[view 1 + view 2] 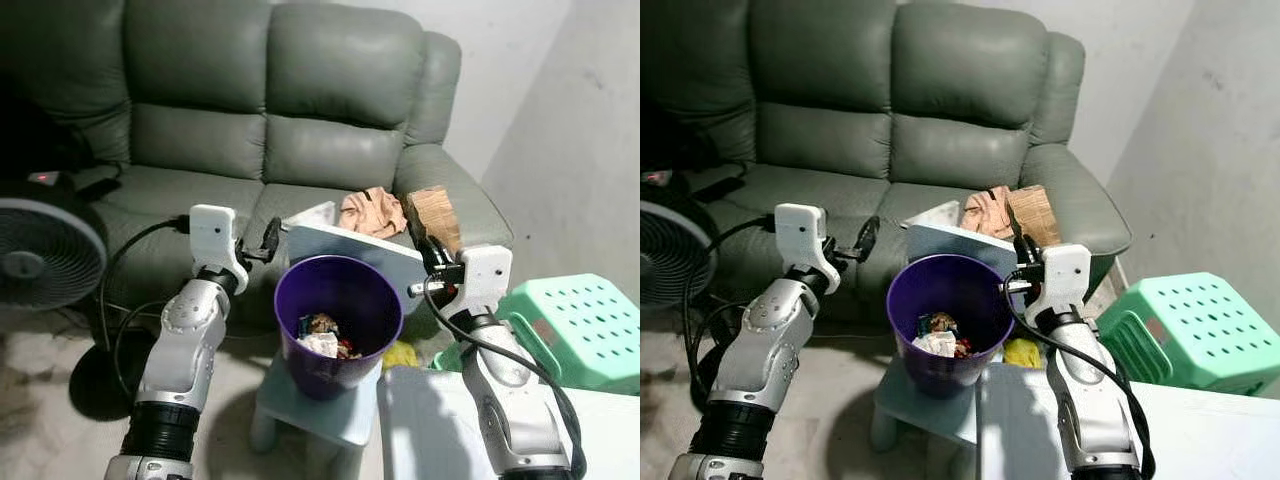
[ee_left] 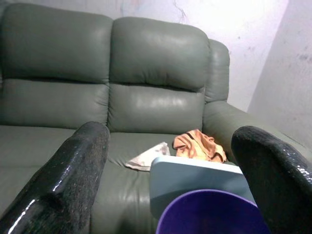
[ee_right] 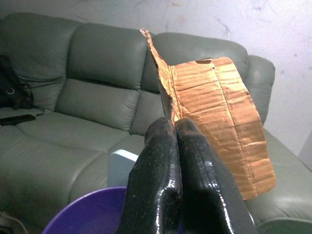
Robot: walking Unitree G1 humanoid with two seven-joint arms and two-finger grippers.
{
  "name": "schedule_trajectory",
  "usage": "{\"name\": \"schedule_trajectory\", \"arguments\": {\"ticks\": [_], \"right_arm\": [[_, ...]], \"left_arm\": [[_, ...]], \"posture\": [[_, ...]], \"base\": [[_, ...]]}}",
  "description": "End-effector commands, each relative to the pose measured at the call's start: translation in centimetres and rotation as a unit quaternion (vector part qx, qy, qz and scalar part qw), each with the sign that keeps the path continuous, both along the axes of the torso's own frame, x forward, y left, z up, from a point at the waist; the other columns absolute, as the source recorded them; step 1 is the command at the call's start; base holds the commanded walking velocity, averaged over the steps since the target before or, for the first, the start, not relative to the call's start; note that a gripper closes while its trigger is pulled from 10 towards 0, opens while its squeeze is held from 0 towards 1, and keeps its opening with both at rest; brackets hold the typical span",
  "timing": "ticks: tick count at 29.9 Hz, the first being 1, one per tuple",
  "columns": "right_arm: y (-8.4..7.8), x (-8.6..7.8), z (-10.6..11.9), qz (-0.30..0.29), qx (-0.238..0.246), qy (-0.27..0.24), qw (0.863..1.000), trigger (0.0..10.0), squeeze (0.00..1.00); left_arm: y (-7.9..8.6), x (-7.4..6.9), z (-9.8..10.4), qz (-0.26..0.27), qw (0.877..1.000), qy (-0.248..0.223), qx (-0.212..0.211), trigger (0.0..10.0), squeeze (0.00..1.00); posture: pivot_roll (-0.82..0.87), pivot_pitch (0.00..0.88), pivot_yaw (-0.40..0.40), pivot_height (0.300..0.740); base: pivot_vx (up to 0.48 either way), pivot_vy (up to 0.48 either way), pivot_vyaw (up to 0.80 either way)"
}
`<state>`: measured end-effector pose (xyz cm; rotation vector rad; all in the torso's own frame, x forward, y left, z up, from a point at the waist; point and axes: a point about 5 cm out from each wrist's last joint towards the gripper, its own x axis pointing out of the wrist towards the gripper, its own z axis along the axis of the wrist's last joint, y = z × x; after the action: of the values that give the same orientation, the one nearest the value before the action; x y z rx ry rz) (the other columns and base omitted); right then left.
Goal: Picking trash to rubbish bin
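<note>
Dropping the cardboard cleanly means working around 1 landmark, the purple rubbish bin (image 1: 338, 322), which stands on a small pale stool (image 1: 318, 405) in front of the grey sofa (image 1: 300, 110). Behind the bin on the sofa seat lie an orange cloth (image 1: 372, 211) and a white scrap (image 1: 315, 214), with a pale flat board (image 1: 370, 255) leaning just behind the bin's rim; a green stool (image 1: 580, 330) sits to the bin's right and a fan (image 1: 45, 250) well to its left. The right gripper (image 3: 176, 146) is pinched tight on a torn brown piece of cardboard (image 3: 214, 117), holding it upright above and just behind the bin's right rim. I judge the piece should be carried forward until it hangs over the bin's mouth, tilted so its long edge points down, and only then released, or it may catch the rim or board. The left gripper (image 2: 170, 165) is spread wide and holds nothing, just left of the bin.
</note>
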<state>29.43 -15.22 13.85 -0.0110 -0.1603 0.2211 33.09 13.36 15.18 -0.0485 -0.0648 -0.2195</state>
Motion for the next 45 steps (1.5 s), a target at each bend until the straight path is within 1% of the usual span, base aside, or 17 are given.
{"name": "schedule_trajectory", "arguments": {"ticks": [1,6,12,16,17,20,21,23,29,33,34,35,37,39,40,43,45], "right_arm": [[-0.6,0.4,0.1,-0.002,-0.001,0.009,1.0,10.0,0.0],[-0.3,0.5,0.0,0.017,-0.014,0.013,1.0,10.0,0.0],[0.1,0.6,-0.2,0.042,-0.025,0.023,0.999,10.0,0.0],[0.0,1.2,-0.3,0.057,-0.042,0.032,0.997,10.0,0.0],[0.0,1.2,-0.3,0.057,-0.042,0.032,0.997,10.0,0.0],[-0.3,1.8,-0.3,0.062,-0.053,0.037,0.996,10.0,0.0],[-0.3,2.1,-0.3,0.066,-0.058,0.039,0.995,10.0,0.0],[-0.3,3.0,-0.3,0.075,-0.071,0.049,0.993,10.0,0.0],[0.0,4.0,-0.9,0.096,-0.08,0.082,0.989,10.0,0.0],[1.3,4.8,-1.7,0.141,-0.104,0.105,0.979,10.0,0.0],[1.6,5.0,-1.9,0.155,-0.111,0.113,0.975,10.0,0.0],[1.6,5.0,-1.9,0.155,-0.111,0.113,0.975,10.0,0.0],[2.3,5.2,-2.2,0.175,-0.122,0.115,0.97,10.0,0.0],[2.9,5.4,-2.3,0.188,-0.126,0.116,0.967,10.0,0.0],[3.1,5.5,-2.3,0.192,-0.134,0.117,0.965,10.0,0.0],[3.3,5.7,-2.6,0.199,-0.131,0.126,0.963,10.0,0.0],[3.5,5.7,-2.8,0.203,-0.138,0.126,0.961,10.0,0.0]], "left_arm": [[-0.6,-0.1,0.4,-0.009,1.0,-0.012,0.005,10.0,0.0],[-0.9,-0.5,0.3,-0.021,1.0,-0.018,0.005,10.0,0.0],[-1.7,-1.4,-0.3,-0.058,0.998,-0.015,0.004,10.0,0.0],[-2.5,-2.3,-0.1,-0.085,0.996,-0.022,-0.008,10.0,0.0],[-2.5,-2.3,-0.1,-0.085,0.996,-0.022,-0.008,10.0,0.0],[-3.0,-3.0,-0.2,-0.099,0.995,-0.024,-0.012,10.0,0.0],[-3.3,-3.4,-0.3,-0.104,0.994,-0.023,-0.013,10.0,0.0],[-4.3,-4.6,-0.7,-0.118,0.993,-0.018,-0.017,10.0,0.0],[-6.1,-7.1,-1.7,-0.136,0.99,-0.002,-0.028,10.0,0.0],[-7.0,-9.1,-2.7,-0.116,0.992,0.024,-0.048,10.0,0.0],[-7.3,-9.7,-2.9,-0.105,0.992,0.031,-0.055,10.0,0.0],[-7.3,-9.7,-2.9,-0.105,0.992,0.031,-0.055,10.0,0.0],[-6.8,-10.7,-4.0,-0.074,0.995,0.049,-0.056,10.0,0.0],[-5.8,-11.6,-5.8,-0.036,0.994,0.081,-0.056,10.0,0.0],[-5.2,-12.4,-6.9,-0.011,0.993,0.102,-0.055,10.0,0.0],[-4.6,-13.4,-7.4,-0.004,0.992,0.117,-0.048,10.0,0.0],[-4.4,-13.6,-7.2,-0.003,0.992,0.116,-0.048,10.0,0.0]], "posture": [[0.02,0.0,-0.115,0.74],[0.02,0.0,-0.116,0.74],[0.02,0.0,-0.117,0.74],[0.04,0.0,-0.135,0.74],[0.04,0.0,-0.135,0.74],[0.06,0.0,-0.158,0.74],[0.07,0.0,-0.165,0.74],[0.09,0.0,-0.197,0.74],[0.12,0.0,-0.252,0.74],[0.14,0.0,-0.3,0.74],[0.15,0.022,-0.315,0.74],[0.15,0.022,-0.315,0.74],[0.16,0.045,-0.332,0.74],[0.16,0.064,-0.343,0.74],[0.17,0.077,-0.348,0.74],[0.17,0.091,-0.353,0.74],[0.18,0.104,-0.355,0.74]], "base": [[0.0,0.0,0.0],[0.0,0.0,0.0],[0.0,0.0,0.0],[0.0,0.0,0.0],[0.0,0.0,0.0],[0.0,0.0,0.0],[0.0,0.0,0.0],[0.0,0.0,0.0],[0.0,0.0,0.0],[0.0,0.0,0.0],[0.0,0.0,0.0],[0.0,0.0,0.0],[0.0,0.0,0.0],[0.0,0.0,0.0],[0.0,0.0,0.0],[0.0,0.0,0.0],[0.0,0.0,0.0]]}}
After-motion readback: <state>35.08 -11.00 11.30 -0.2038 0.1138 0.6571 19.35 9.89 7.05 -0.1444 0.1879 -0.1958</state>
